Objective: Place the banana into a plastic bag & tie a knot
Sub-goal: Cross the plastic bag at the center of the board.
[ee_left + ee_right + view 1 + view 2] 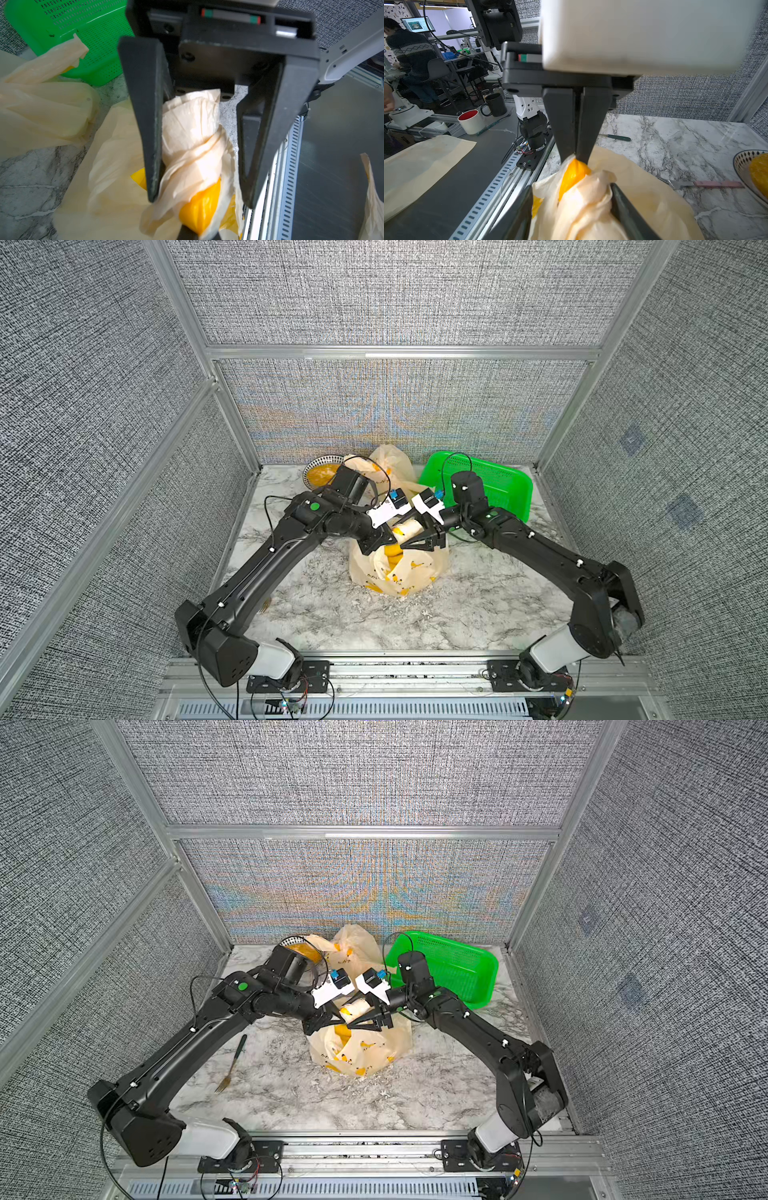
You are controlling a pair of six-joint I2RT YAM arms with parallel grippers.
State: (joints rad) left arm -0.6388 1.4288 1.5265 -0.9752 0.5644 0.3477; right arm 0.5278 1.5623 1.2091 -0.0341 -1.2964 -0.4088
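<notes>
At table (478, 614) centre, L tool (576, 159) pinches bag (407, 572) neck while R tool (200, 201) gapes round the twist, bag print unreadable.

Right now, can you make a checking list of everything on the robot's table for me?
Surface: white marble-look table.
Job's things: plastic bag mid-table, its neck twisted. The banana is not clearly seen, only yellow patches inside.
Clutter: second bag, green basket and bowl at the back; green-handled fork; pink-handled fork.
Grippers: left gripper is shut on the plastic bag beside the twist. The right gripper is open, jaws either side of the twisted neck.
Cables: black cable loops at each wrist.
Surroundings: grey fabric walls; a person and mugs outside the cell.
</notes>
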